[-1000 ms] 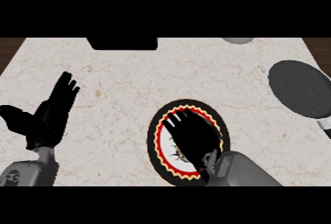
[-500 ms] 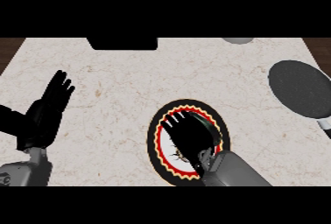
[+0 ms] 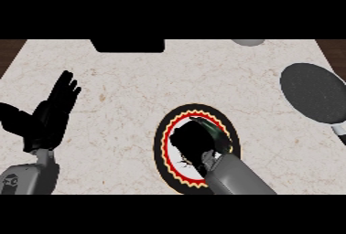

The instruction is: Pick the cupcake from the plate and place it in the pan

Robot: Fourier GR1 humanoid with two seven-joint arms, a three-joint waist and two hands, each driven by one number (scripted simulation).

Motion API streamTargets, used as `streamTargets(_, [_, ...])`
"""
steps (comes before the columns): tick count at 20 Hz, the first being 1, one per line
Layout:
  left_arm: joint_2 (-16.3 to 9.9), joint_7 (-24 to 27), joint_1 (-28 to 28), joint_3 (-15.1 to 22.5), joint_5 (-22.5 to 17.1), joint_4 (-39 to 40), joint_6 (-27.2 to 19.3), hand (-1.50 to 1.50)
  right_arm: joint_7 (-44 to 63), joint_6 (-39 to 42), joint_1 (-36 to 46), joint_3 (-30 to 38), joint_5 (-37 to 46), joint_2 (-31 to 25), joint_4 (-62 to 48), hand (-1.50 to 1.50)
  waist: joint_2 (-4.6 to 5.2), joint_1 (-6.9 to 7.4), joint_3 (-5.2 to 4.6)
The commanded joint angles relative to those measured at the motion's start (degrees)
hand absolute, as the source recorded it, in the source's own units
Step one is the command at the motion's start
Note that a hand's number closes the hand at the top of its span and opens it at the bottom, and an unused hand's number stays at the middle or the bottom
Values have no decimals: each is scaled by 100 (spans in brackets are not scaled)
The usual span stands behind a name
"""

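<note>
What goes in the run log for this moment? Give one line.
right hand: curled over plate, cupcake hidden | left hand: open, resting at left | pan: right, apart

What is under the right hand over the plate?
The right hand is curled over the middle of the plate, whose black rim and red and yellow zigzag ring show around it. The cupcake itself is hidden beneath the fingers.

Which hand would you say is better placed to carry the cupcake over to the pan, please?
The right hand: it is curled over the plate, hiding the cupcake, and the pan lies on that side. The left hand rests open at the far left.
</note>
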State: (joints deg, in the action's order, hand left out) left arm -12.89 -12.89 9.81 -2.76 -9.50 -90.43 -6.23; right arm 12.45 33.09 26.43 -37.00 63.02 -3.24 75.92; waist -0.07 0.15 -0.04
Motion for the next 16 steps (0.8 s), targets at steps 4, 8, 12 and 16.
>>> streamTargets(4, [109, -235, 92, 19, 165, -118, -16, 0, -431, -754, -29, -78, 274, 313, -673, 150, 8, 13, 4])
streamTargets(8, [-36, -231, 302, -279, -62, 158, 223, 0, -1064, -1015, 35, 243, 442, 259, -1031, 150, 14, 7, 4])
streamTargets(12, [132, 89, -208, -92, 242, -46, 159, 0, -863, -415, -736, 272, 329, -101, 618, 150, -6, -32, 3])
streamTargets(16, [88, -108, -50, -217, 123, -147, 65, 0, -330, -604, -738, 1584, -52, -434, 677, 150, -31, -120, 5])
